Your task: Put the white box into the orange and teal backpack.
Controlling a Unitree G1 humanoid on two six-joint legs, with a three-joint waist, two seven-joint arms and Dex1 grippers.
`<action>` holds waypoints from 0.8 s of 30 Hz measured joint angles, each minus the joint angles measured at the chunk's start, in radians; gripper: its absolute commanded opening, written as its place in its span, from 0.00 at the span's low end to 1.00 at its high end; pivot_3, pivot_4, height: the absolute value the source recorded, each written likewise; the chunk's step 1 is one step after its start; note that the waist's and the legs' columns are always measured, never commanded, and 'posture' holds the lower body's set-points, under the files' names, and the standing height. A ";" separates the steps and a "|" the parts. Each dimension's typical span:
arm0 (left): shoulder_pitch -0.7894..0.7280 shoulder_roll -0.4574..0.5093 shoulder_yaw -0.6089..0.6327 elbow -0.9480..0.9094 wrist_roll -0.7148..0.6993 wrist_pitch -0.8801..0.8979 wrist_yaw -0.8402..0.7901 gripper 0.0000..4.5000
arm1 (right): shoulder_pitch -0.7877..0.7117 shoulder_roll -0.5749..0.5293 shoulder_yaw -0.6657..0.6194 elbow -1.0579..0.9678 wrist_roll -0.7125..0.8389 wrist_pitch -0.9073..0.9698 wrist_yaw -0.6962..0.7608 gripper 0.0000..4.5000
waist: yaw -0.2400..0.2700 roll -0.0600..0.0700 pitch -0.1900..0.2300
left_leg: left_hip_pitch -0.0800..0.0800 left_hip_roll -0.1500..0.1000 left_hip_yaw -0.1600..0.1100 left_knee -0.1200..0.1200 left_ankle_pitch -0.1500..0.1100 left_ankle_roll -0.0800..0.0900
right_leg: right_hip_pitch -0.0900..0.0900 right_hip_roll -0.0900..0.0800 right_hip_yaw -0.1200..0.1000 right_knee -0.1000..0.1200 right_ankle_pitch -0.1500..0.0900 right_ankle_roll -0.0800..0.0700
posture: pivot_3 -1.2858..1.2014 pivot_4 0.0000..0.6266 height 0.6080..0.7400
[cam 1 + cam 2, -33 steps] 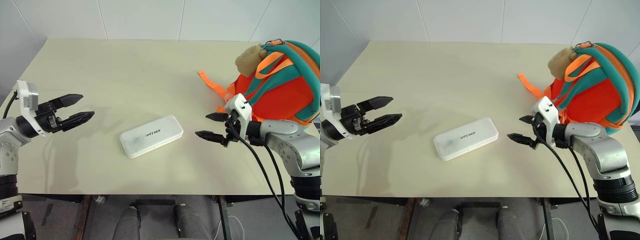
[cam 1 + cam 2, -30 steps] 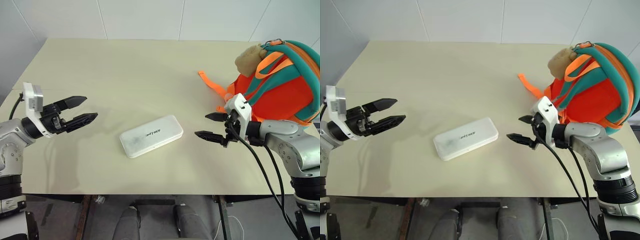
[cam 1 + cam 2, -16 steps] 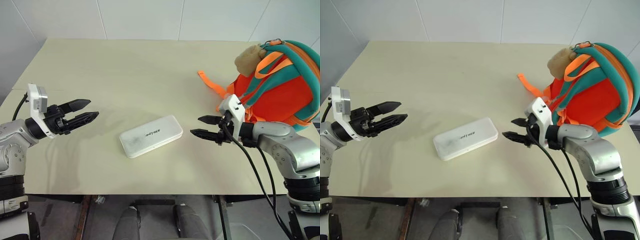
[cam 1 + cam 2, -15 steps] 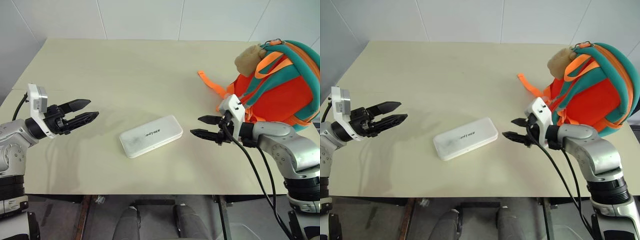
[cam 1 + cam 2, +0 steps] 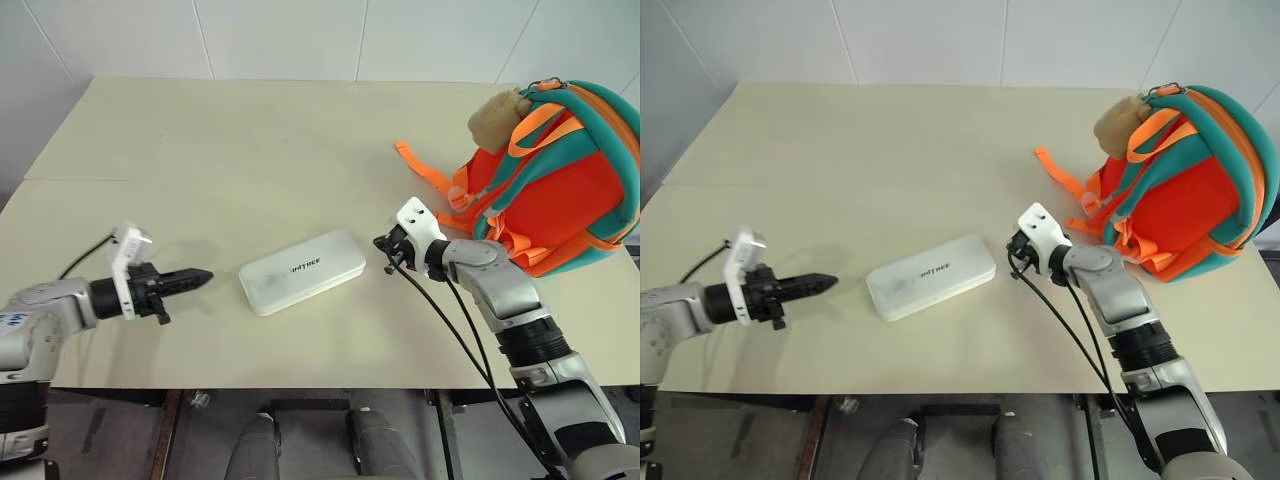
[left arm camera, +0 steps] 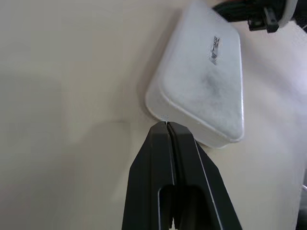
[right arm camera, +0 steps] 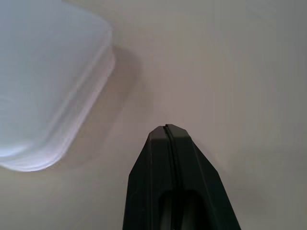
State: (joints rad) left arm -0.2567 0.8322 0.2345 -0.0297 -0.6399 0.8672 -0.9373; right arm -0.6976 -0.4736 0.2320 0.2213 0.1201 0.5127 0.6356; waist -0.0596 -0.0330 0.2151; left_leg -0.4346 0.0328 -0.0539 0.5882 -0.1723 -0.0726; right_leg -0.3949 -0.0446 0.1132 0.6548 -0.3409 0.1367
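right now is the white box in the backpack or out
Out: the white box lies flat on the table, apart from the backpack.

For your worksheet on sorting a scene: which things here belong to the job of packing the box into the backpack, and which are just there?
Belong to the job:
- white box, flat on the table
- orange and teal backpack, at the table's right edge

Just there:
- table
- tan plush toy attached to the backpack
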 measured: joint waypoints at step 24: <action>-0.005 -0.161 -0.048 0.011 0.022 -0.049 0.058 0.01 | 0.097 -0.119 0.009 -0.293 0.029 0.204 0.295 0.00 | 0.005 0.000 0.000 | 0.002 0.000 -0.001 0.001 0.000 0.000 | 0.002 0.000 0.000 0.000 0.000 0.000 | 0.52 0.24 1.00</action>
State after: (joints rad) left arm -0.2613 0.6709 0.1869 -0.0191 -0.6183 0.8185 -0.8789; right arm -0.6003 -0.5929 0.2411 -0.0713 0.1489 0.7172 0.9309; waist -0.0548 -0.0331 0.2151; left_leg -0.4330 0.0323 -0.0547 0.5892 -0.1724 -0.0727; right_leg -0.3927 -0.0449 0.1127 0.6548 -0.3409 0.1367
